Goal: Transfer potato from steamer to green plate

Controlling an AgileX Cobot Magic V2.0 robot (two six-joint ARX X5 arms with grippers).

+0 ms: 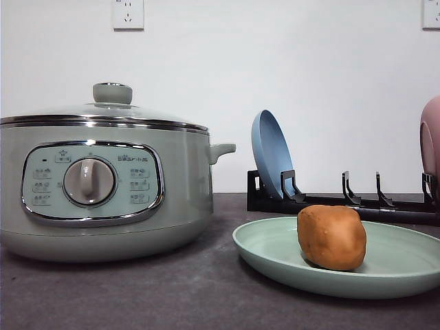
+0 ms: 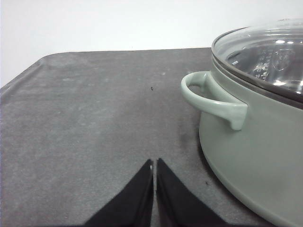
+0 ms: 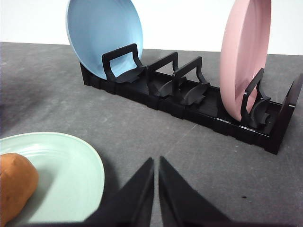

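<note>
Grey table [image 1: 172, 295] carries the green plate [image 1: 275, 258] with the potato [image 1: 331, 237]; beside it, both grippers, left gripper [image 2: 154, 165] and right gripper [image 3: 156, 163], hover low, pressed together, holding nothing.

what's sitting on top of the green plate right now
The potato sits on the green plate, toward its middle in the front view. Nothing else is visible on the plate; the patch beneath the potato is covered.

Count: 1 steamer [image 1: 103, 189] w/ 1 glass lid [image 1: 103, 110], 1 potato [image 1: 331, 237], 3 plates – 1 green plate [image 1: 399, 265], 1 blue plate [image 1: 270, 155], 1 pink plate [image 3: 244, 59]. 1 black rack [image 3: 189, 101]. 2 wall sockets [image 1: 128, 14].
</note>
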